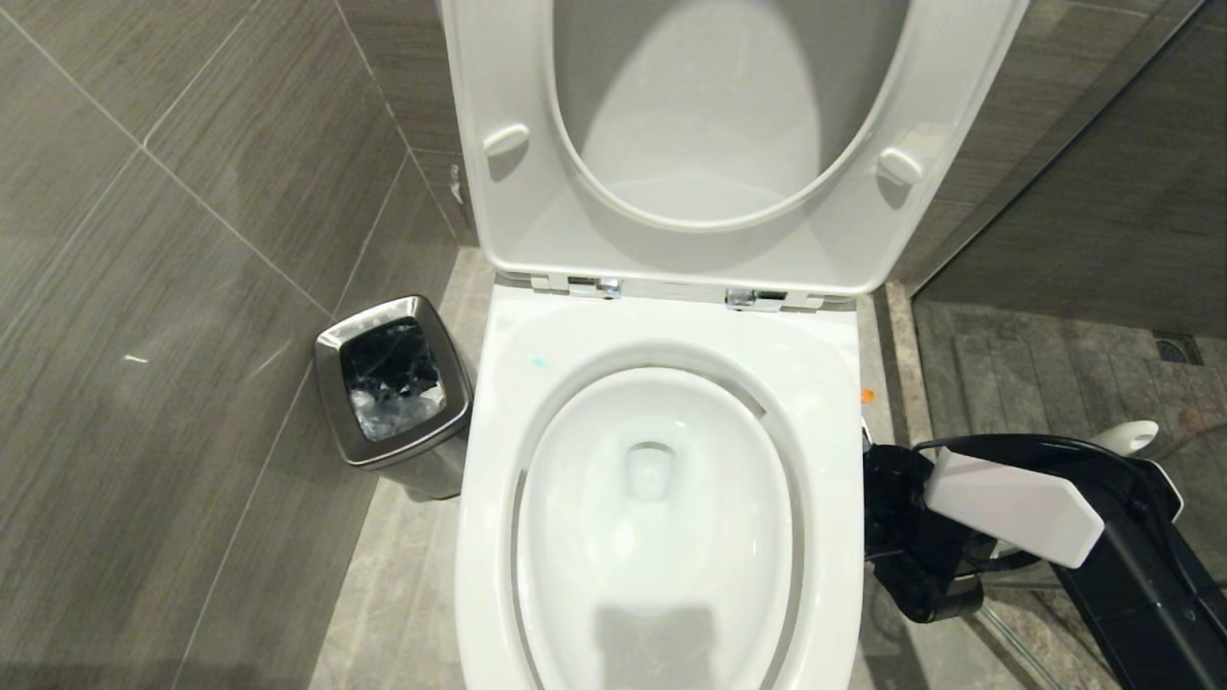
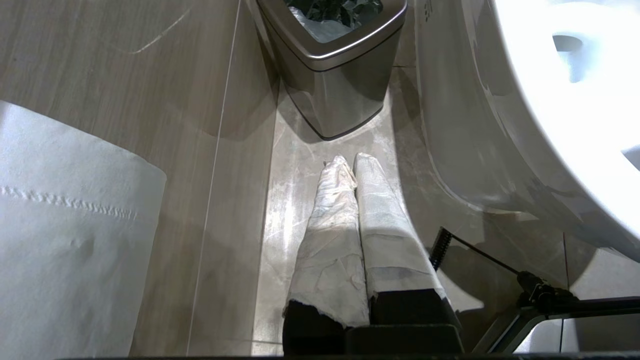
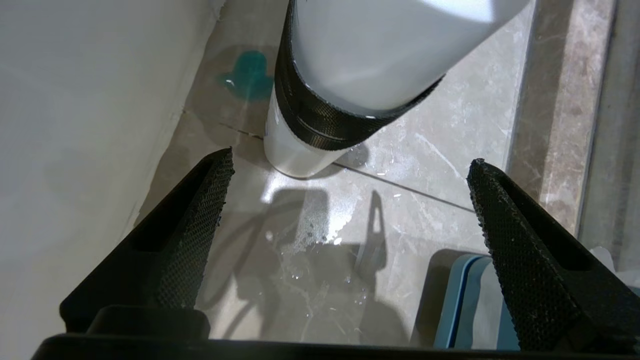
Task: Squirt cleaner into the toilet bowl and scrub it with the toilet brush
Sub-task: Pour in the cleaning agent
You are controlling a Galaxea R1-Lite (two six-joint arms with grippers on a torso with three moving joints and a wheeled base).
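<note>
The toilet bowl (image 1: pixel 661 537) is a white oval basin, and its seat and lid stand raised. A tiny turquoise speck of cleaner (image 1: pixel 537 363) marks the bowl's rim, and a turquoise puddle of cleaner (image 3: pixel 247 75) lies on the floor tile. My right gripper (image 3: pixel 350 160) is open and empty, low over the floor to the right of the toilet. Just beyond its tips stands a white cylinder with a black ribbed band (image 3: pixel 320 115). Only the toilet brush's rounded white handle tip (image 1: pixel 1131 436) shows, behind my right arm (image 1: pixel 1016 503). My left gripper (image 2: pixel 348 160) is shut, with cloth-wrapped fingers.
A steel bin (image 1: pixel 393 388) with a black liner stands left of the toilet, in front of my left gripper. A blue-grey holder (image 3: pixel 465 300) sits on the floor under my right gripper's finger. A toilet paper roll (image 2: pixel 65 225) hangs on the left wall. A glass partition closes the right side.
</note>
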